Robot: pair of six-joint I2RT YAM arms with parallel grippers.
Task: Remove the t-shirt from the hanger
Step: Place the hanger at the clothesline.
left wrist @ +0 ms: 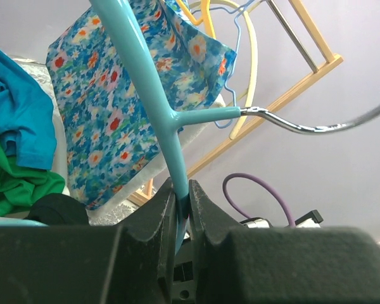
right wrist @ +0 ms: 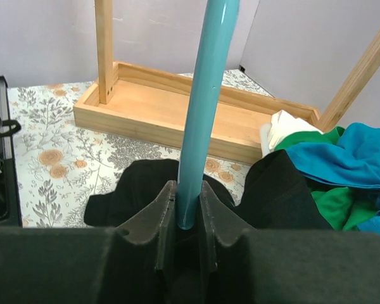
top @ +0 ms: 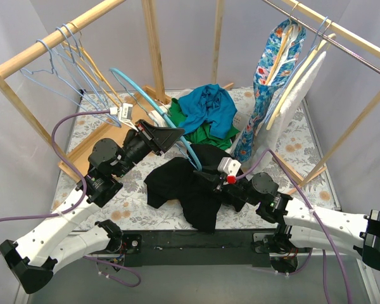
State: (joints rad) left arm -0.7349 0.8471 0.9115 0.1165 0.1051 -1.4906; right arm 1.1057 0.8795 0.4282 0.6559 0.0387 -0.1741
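Lilac-grey walls (top: 183, 38) close in a table spread with a floral tablecloth (top: 297, 142). A wooden rack frame (top: 50, 39) stands on it, with its shallow wooden base tray (right wrist: 171, 114) at the back. Wire hangers (top: 69, 63) hang empty on the left beam, and a flowered blue garment (top: 269, 82) hangs on the right. A heap of clothes lies mid-table: a blue shirt (top: 209, 107) on top of a green one (top: 202, 134).

The black t-shirt (top: 183, 187) lies crumpled on the cloth near the arms' bases, bunched under the right arm. The light-blue plastic hanger (left wrist: 147, 69) slants above it. The left gripper (left wrist: 182, 202) is clenched on the hanger just below its neck. The right gripper (right wrist: 189, 202) is clamped on the tip of one hanger arm, with black fabric just beyond. Whether the fabric still drapes that arm cannot be told.
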